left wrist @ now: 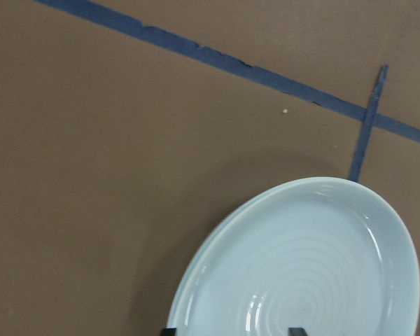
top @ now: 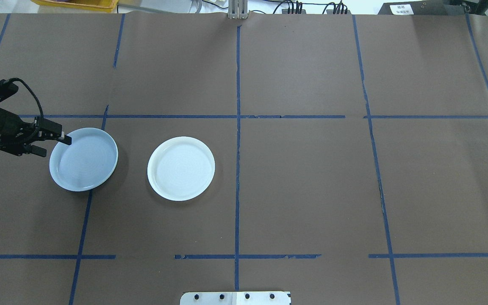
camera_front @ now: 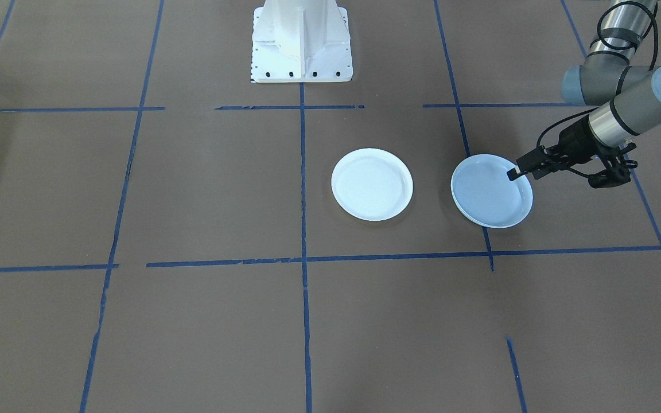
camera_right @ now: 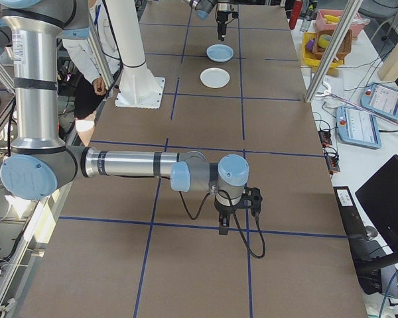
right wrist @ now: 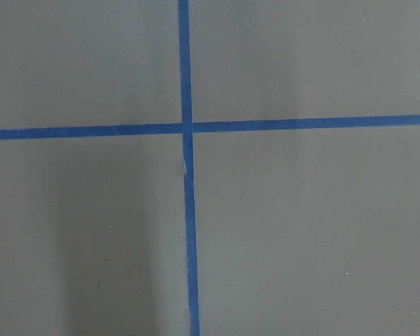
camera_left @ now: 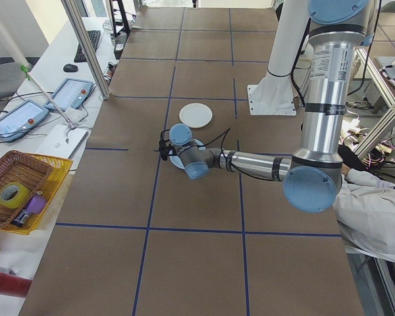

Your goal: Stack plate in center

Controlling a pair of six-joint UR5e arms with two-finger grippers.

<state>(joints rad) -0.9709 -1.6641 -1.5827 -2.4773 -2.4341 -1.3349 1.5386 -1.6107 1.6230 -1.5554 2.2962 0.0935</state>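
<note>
A pale blue plate (camera_front: 488, 195) (top: 85, 161) with concentric ring grooves (left wrist: 301, 280) lies flat on the brown table, casting a shadow. My left gripper (camera_front: 513, 173) (top: 66, 139) is open over its rim at the edge nearest the arm, and two dark fingertips (left wrist: 169, 332) peek in at the bottom of the left wrist view. A white plate (camera_front: 372, 184) (top: 181, 168) lies flat, apart from the blue one, just left of the table's middle line. The center plate is in view. My right gripper (camera_right: 223, 228) points down over a tape cross (right wrist: 185, 128); I cannot tell its state.
Blue tape lines (top: 237, 148) divide the brown table into squares. The white robot base (camera_front: 302, 40) stands at the robot's edge. Off the table's far side are a yellow tray with a basket (camera_left: 20, 191) and tablets (camera_left: 69, 93). A person (camera_left: 375, 210) sits beside the robot.
</note>
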